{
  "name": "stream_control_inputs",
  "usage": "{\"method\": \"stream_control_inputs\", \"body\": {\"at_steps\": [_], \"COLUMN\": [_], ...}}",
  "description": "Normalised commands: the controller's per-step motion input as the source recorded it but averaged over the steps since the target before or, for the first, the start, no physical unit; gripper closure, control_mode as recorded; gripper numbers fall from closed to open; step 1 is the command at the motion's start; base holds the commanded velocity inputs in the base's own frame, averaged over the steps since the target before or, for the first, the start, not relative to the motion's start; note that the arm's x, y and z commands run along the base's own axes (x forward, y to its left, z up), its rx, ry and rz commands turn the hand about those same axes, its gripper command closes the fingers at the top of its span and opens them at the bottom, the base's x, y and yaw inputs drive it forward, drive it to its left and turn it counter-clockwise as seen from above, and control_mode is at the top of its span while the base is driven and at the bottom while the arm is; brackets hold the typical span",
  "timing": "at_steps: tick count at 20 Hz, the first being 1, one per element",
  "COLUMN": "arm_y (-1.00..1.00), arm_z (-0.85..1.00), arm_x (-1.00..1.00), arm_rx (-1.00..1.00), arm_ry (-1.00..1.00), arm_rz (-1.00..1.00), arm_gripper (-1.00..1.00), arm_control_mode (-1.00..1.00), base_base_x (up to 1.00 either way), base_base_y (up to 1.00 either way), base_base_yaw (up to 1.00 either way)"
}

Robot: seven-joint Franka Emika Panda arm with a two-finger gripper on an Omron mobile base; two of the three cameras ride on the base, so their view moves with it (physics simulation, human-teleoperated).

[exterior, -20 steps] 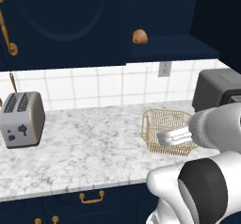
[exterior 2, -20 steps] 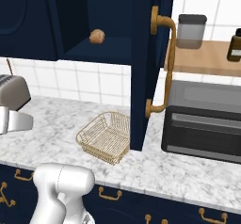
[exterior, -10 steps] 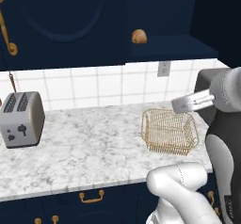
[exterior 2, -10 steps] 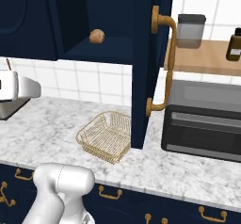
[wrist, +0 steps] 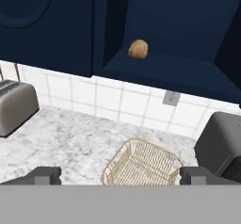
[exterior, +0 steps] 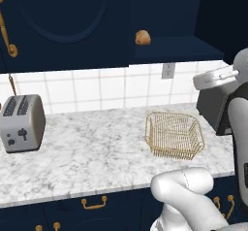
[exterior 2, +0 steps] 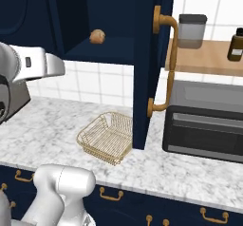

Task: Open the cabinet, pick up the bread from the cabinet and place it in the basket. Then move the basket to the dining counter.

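Way into the cupboard's wide open
Tall dark navy cabinet (exterior 2: 114, 49) stands open-fronted; its swung-out door (exterior 2: 149, 63) blocks the right side; marble worktop (exterior: 87, 152) mostly bare

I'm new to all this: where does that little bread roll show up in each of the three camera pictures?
Left base view: the bread sits top centre, on the open cabinet's shelf.
Right base view: the bread is upper left, on the same shelf, left of the open door.
Hand view: the bread is above centre.
Shared landmark: the gold wire basket on the marble worktop, below and to the right of the bread.
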Motion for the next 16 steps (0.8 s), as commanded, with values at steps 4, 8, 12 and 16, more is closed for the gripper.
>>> {"method": "stream_control_inputs", "body": {"at_steps": [4,8,12,16], "arm_y": [-0.19,-0.12,0.0,0.0], "arm_z": [0.31,0.31,0.16,0.01], "arm_x": [0.46,0.37,0.55,0.67], "arm_rx": [0.1,0.19,0.12,0.0], "arm_ry": [-0.17,-0.08,0.0,0.01], "arm_rz": [0.0,0.0,0.0,0.0], "arm_gripper": [-1.0,-1.0,-1.0,-1.0], "arm_control_mode": [-1.0,-1.0,-1.0,-1.0], "base_base_x": [0.0,0.0,0.0,0.0], "base_base_y": [0.0,0.0,0.0,0.0], "base_base_yaw": [0.0,0.0,0.0,0.0]}}
